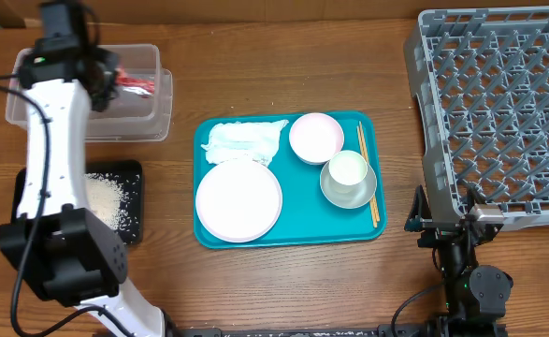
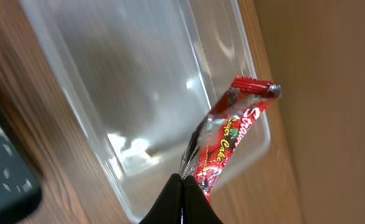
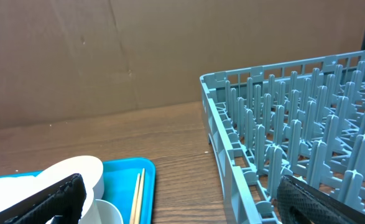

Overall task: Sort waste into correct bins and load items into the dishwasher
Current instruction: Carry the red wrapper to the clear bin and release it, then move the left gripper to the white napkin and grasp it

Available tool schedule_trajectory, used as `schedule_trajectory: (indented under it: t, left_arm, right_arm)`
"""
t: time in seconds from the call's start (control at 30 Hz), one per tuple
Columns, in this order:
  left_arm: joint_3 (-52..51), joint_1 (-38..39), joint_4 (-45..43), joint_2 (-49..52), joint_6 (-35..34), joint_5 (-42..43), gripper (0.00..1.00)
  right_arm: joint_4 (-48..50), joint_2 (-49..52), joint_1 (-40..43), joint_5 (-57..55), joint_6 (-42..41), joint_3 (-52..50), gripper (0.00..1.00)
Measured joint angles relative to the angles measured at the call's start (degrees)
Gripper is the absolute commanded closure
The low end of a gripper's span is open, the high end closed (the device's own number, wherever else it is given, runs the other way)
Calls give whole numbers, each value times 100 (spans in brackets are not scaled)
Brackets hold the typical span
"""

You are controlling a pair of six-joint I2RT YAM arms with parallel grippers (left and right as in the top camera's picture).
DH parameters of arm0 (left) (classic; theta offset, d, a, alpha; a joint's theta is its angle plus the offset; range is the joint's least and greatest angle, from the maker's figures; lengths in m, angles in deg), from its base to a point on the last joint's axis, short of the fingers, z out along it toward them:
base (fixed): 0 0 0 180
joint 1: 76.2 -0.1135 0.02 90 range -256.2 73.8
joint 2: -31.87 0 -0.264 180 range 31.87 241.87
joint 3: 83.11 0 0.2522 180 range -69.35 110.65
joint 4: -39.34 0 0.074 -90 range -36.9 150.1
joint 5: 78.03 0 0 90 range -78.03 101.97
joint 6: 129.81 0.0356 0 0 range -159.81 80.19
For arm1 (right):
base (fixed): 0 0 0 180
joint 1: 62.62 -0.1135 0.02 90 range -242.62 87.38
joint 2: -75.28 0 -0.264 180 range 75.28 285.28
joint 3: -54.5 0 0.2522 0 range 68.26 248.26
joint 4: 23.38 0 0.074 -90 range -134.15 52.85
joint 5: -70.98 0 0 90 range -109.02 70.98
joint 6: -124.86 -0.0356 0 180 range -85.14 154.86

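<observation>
The left gripper [image 2: 182,190], jaws pinched shut on one end of the red snack wrapper [image 2: 229,134], holds it just beyond its tips over the clear plastic tub [image 2: 138,93]; light, crinkly and probably slick, the wrapper seems best gripped by a sealed edge, while the right gripper [image 3: 182,202] sits with jaws wide and empty.

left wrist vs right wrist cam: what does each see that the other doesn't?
Left wrist only: clear plastic rectangular tub, small red snack wrapper pinched in the shut left gripper above it, and a corner of the rice-flecked flat black tray. Right wrist only: large grey plastic dish rack, teal tray, thin wooden chopsticks. Both: brown wooden tabletop.
</observation>
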Motion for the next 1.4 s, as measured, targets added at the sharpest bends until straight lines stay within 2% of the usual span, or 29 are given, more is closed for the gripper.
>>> schedule_trajectory:
  t: [0.07, 0.17, 0.23, 0.43, 0.63, 0.8, 0.97, 1.1, 1.4]
  left_arm:
    - [0, -227, -57, 0, 48, -13, 56]
    - [0, -481, -74, 0, 90, -24, 5]
    - [0, -599, -74, 0, 181, -37, 0]
    - [0, -627, 35, 0, 678, 149, 5]
    - [0, -431, 170, 0, 1515, 1250, 10]
    - [0, 269, 350, 0, 2275, 1954, 9]
    - [0, 1322, 815, 0, 2920, 2203, 10]
    - [0, 2164, 1093, 0, 3200, 2044, 18]
    - [-302, 3401, 1250, 131, 3456, 876, 22]
  right_arm:
    - [0, 0, 0, 0, 2, 0, 0]
    - [0, 0, 0, 0, 0, 0, 0]
    - [-4, 0, 0, 0, -2, 0, 0]
    - [-2, 0, 0, 2, 0, 0, 0]
    - [-4, 0, 0, 0, 0, 0, 0]
    - [-2, 0, 0, 0, 0, 0, 0]
    - [-2, 0, 0, 0, -2, 0, 0]
    - [0, 0, 0, 0, 0, 0, 0]
    - [-4, 0, 0, 0, 0, 0, 0]
